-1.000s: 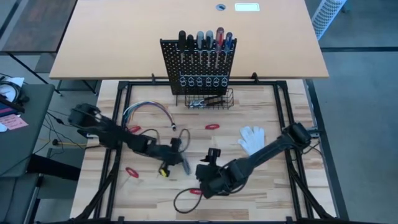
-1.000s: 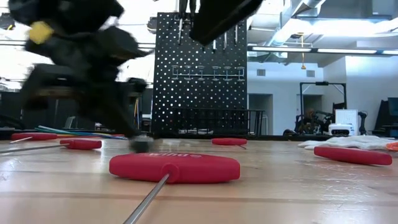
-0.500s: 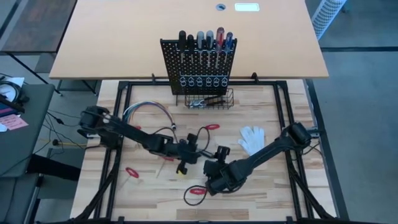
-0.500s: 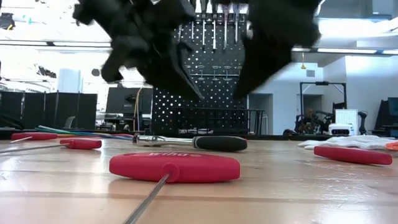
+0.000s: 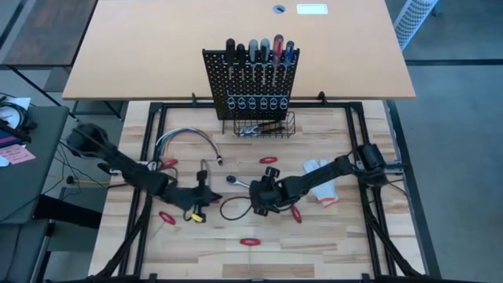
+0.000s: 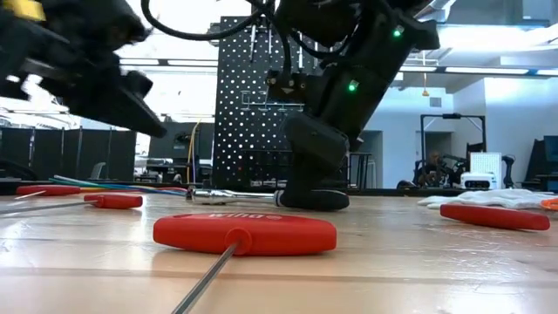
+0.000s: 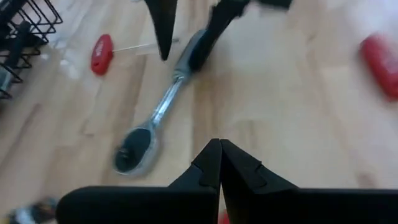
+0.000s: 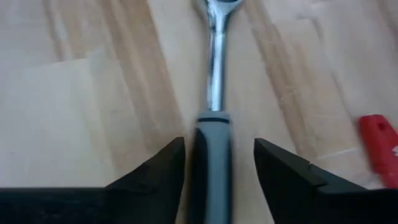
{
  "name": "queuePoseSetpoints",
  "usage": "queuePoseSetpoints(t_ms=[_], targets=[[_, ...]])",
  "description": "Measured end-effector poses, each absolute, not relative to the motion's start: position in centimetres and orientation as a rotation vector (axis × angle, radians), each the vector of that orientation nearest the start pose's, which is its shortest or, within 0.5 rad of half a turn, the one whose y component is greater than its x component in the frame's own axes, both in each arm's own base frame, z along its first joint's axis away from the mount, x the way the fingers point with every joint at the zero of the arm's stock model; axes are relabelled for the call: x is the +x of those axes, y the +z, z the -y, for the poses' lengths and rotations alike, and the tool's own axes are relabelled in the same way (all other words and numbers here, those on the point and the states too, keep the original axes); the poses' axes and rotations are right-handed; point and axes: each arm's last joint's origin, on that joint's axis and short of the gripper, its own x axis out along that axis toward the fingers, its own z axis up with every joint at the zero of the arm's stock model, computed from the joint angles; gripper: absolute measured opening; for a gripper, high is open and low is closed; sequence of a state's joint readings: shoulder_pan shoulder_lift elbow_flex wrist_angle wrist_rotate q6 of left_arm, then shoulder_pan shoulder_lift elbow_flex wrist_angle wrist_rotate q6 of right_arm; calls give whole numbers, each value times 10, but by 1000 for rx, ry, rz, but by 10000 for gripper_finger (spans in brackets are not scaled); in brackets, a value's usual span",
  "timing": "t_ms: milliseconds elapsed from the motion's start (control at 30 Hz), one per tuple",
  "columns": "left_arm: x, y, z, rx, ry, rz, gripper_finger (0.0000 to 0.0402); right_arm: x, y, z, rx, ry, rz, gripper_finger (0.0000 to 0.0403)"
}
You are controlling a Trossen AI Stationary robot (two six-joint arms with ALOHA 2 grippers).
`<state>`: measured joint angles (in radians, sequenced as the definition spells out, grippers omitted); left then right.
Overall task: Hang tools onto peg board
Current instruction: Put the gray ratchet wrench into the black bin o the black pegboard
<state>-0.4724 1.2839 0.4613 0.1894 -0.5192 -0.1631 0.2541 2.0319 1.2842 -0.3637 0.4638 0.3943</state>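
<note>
Left gripper (image 7: pixel 220 163) pressed together, empty, raised off the table near centre-left. Ratchet wrench (image 8: pixel 214 106) lies flat mid-table, well in front of the peg board (image 5: pixel 251 82). Right gripper (image 8: pixel 214 167) spread, fingers straddling its grey handle, one either side.

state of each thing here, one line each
ratchet wrench: flat on table, handle between right gripper's open fingers
right gripper: open, straddling handle
left gripper: shut, empty
peg board: upright, screwdrivers hung in its rings
white glove: lying flat
</note>
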Motion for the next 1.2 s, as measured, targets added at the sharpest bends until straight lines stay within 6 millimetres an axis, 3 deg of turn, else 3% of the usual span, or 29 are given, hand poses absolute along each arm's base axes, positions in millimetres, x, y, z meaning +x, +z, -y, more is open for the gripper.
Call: queuePoseSetpoints(t_ms=[133, 267, 400, 567, 733, 933, 1067, 1200], targets=[[194, 148, 100, 57, 73, -466, 0, 395, 128, -84, 36, -307, -999, 163], [190, 148, 106, 51, 60, -440, 0, 397, 118, -85, 38, -303, -1016, 126], [189, 149, 108, 70, 63, -428, 0, 396, 113, -87, -31, -360, -1011, 94], [189, 149, 108, 81, 69, -426, 0, 386, 122, -96, -252, -494, -956, 93], [189, 149, 107, 81, 73, -423, 0, 378, 157, -85, -473, -722, -851, 81], [189, 149, 107, 93, 70, -422, 0, 373, 197, -43, -657, -815, -897, 42], [189, 150, 108, 96, 68, -419, 0, 374, 220, -14, -688, -823, -904, 5], [189, 150, 108, 96, 68, -420, 0, 373, 232, 1, -611, -765, -890, 13]])
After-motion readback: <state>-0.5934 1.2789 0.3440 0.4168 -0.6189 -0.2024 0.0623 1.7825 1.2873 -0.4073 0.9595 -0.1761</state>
